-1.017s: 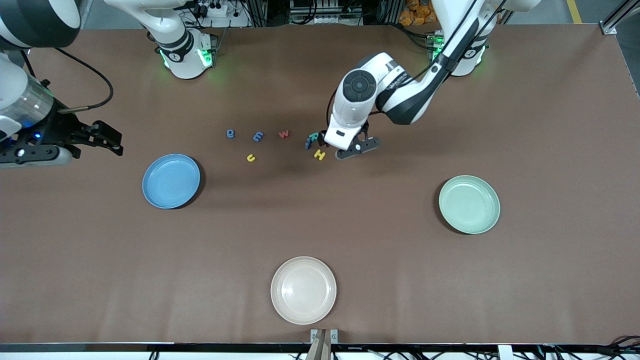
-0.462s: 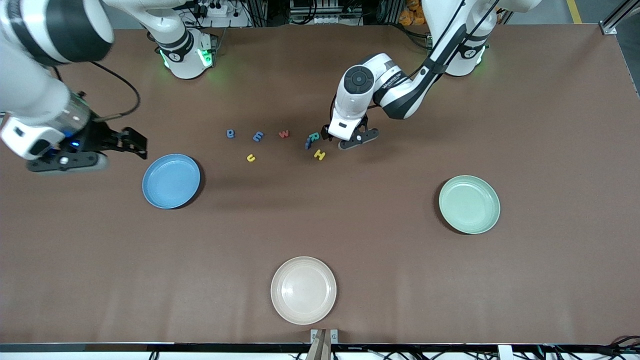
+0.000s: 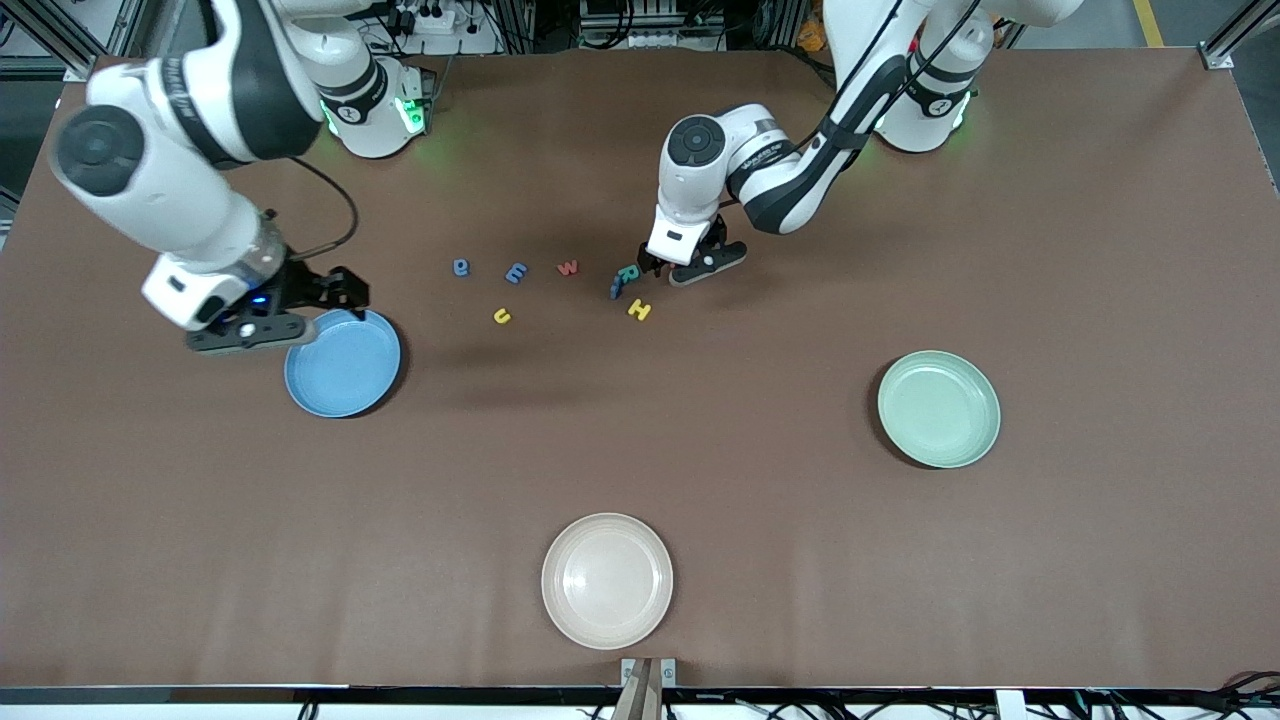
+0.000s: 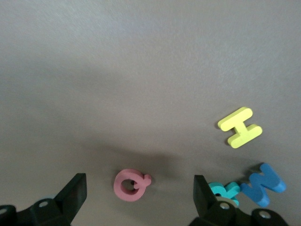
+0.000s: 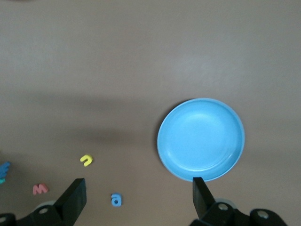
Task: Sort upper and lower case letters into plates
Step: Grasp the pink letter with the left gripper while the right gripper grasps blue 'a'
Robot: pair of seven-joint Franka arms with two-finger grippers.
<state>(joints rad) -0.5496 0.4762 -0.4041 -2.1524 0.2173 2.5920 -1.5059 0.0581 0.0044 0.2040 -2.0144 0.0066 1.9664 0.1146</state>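
Brown covers the whole table [image 3: 1100,300], and all three plates on it hold nothing. At the right arm's end, in the upper part of the front view, the right gripper [image 3: 338,290] hangs over the rim of the blue plate [image 3: 343,370] on its letter side. Its fingers are spread wide and hold nothing. The right wrist view looks down between them at that plate and a few letters.

Toward the middle of the frame the letters lie loose on the table. A small blue letter [image 3: 460,267] comes first, then a blue one [image 3: 516,272] beside it. A yellow u [image 3: 502,316] sits a little lower in the frame, and a red w [image 3: 567,268] is in line with the two blue ones. Next is a tight cluster: a teal R [image 3: 627,272], a blue letter [image 3: 614,288] touching it that may be a W, and a yellow H [image 3: 639,310] just below.

The left gripper [image 3: 688,268] is down low beside that cluster with its fingers wide apart. In the left wrist view a pink Q [image 4: 131,184] lies on the table between them; whether a finger touches it I cannot tell.

A cream plate [image 3: 607,580] sits at the lower middle of the frame. The mint green plate [image 3: 938,408] lies toward the left arm's end, well apart from the letters.
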